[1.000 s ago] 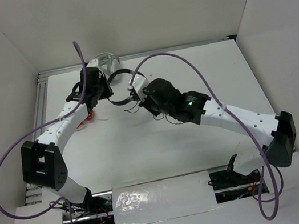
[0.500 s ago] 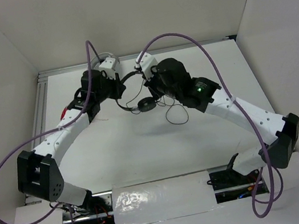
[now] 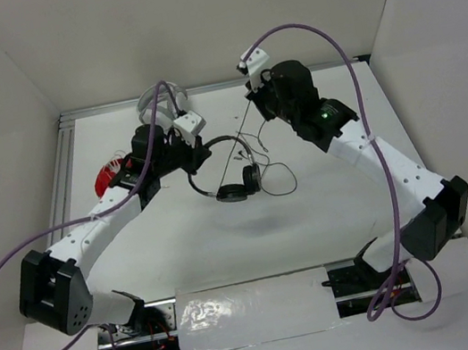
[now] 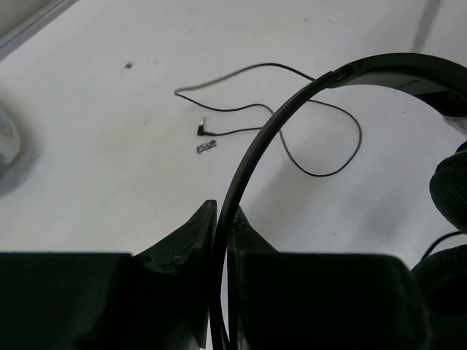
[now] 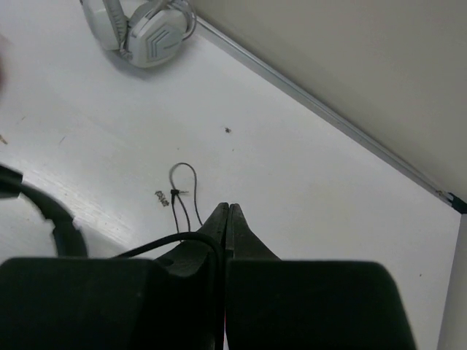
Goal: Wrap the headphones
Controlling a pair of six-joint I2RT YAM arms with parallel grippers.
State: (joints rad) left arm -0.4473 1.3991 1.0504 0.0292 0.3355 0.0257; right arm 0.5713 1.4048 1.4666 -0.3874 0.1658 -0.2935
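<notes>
Half the headphones [image 4: 379, 67] is cropped beyond the left tool [image 4: 222, 211].

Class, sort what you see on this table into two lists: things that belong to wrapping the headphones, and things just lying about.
Belongs to the job:
- small black on-ear headphones, headband pinched in the left tool
- their long thin black cable, held by the right tool

Just lying about:
- white-grey headphones
- red dish
- small grey scrap
</notes>
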